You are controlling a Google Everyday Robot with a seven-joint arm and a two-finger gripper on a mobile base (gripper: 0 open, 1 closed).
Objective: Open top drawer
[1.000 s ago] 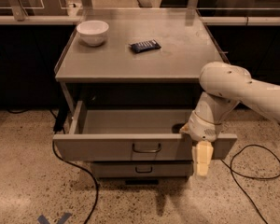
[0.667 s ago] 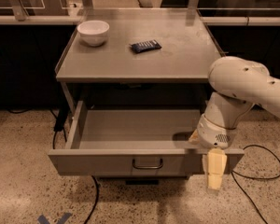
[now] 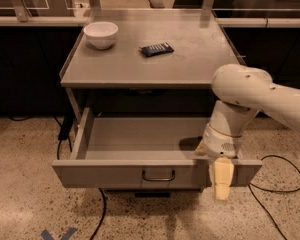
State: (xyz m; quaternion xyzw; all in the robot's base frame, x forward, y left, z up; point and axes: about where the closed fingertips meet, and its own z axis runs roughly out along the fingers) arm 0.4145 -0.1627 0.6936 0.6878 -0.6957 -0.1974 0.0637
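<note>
Noted top drawer (image 3: 115,173) drawn further out beneath tabletop (image 3: 190,66) than a second ago, tray exposed; gripper (image 3: 221,178) at front panel's right end, jaws open; opening judged practically complete.

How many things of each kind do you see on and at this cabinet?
Bowls: 1, white bowl
Packets: 1, dark packet
Open drawers: 1, top drawer
Grippers: 1, gripper, at the drawer front's right end
Total: 4
</note>
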